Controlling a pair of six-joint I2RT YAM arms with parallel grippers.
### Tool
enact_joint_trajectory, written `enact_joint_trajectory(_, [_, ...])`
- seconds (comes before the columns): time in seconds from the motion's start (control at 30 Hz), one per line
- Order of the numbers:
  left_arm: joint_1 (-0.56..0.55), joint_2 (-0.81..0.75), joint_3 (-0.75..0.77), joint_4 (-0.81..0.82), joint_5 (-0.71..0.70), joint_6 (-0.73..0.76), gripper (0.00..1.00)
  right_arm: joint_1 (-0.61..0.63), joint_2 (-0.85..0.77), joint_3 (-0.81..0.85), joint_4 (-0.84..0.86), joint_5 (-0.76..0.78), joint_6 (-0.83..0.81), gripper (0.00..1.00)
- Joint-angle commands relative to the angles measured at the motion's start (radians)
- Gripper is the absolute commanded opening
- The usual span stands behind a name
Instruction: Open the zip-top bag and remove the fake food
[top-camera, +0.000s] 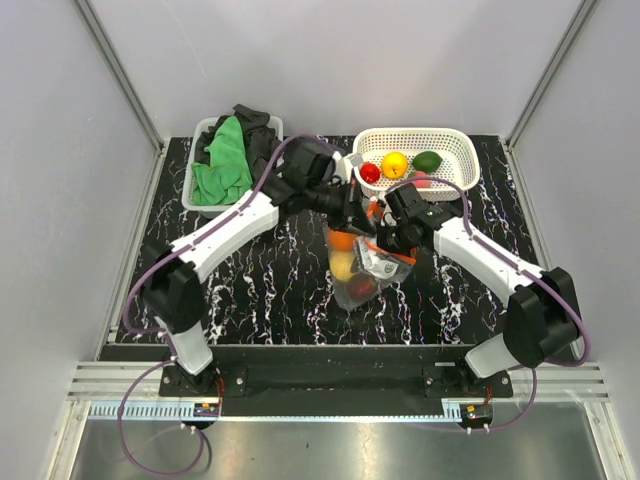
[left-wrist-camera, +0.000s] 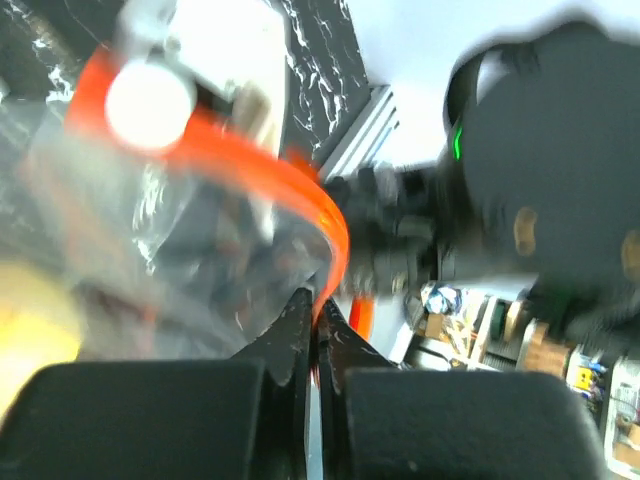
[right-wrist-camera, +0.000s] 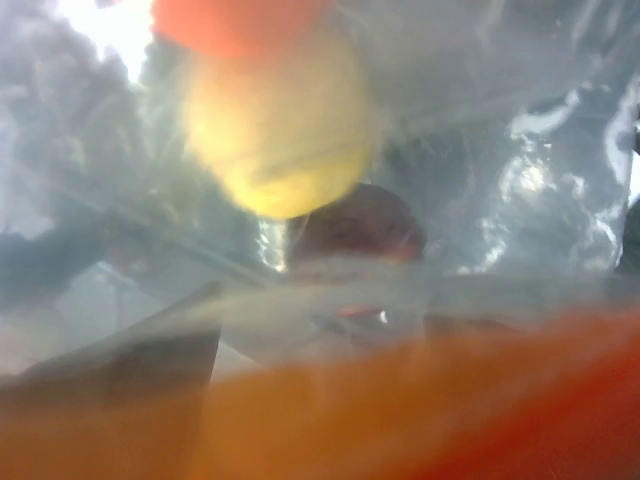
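Clamps the left pincer (left-wrist-camera: 318, 310) tight on the red-orange zip strip (left-wrist-camera: 250, 160), lifting the mouth of the zip-top bag (top-camera: 358, 280) into a loop that looks open. Pushes the right pincer (top-camera: 385, 240) up against that mouth from the opposite side, just beside the left one. Holds the right pincer wide open, with crinkled plastic filling the wrist view.

Shows part of the fake food already out: a red piece (top-camera: 369, 172), a yellow fruit (top-camera: 395, 163) and a green one (top-camera: 428, 161) in the white basket (top-camera: 455, 140), beyond the right pincer on the counter (top-camera: 250, 290). Leaves at least three more in the bag: an orange piece (top-camera: 343, 240), a yellow piece (right-wrist-camera: 275, 130) and a dark reddish piece (right-wrist-camera: 360, 225), straight ahead of the right pincer. Reads as opening done, emptying roughly half finished.
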Motion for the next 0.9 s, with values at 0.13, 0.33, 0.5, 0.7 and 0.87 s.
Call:
enact_joint_trajectory(0.13, [0.108, -0.097, -0.329, -0.025, -0.040, 0.125, 0.00, 0.023, 0.080, 0.006, -0.069, 0.022, -0.058, 0.88])
enact_joint_trajectory(0.33, [0.107, -0.121, -0.349, -0.022, -0.045, 0.128, 0.00, 0.063, 0.141, -0.054, -0.029, 0.014, -0.043, 0.82])
enact_joint_trajectory(0.5, [0.104, -0.133, -0.315, -0.021, -0.034, 0.111, 0.00, 0.083, 0.111, -0.095, 0.015, 0.010, -0.024, 0.79])
enact_joint_trajectory(0.7, [0.086, -0.139, -0.300, -0.021, -0.022, 0.090, 0.00, 0.086, 0.079, -0.086, 0.118, 0.065, -0.011, 0.65])
enact_joint_trajectory(0.87, [0.064, -0.161, -0.258, -0.022, -0.002, 0.059, 0.00, 0.086, 0.023, -0.069, 0.158, 0.115, 0.023, 0.56])
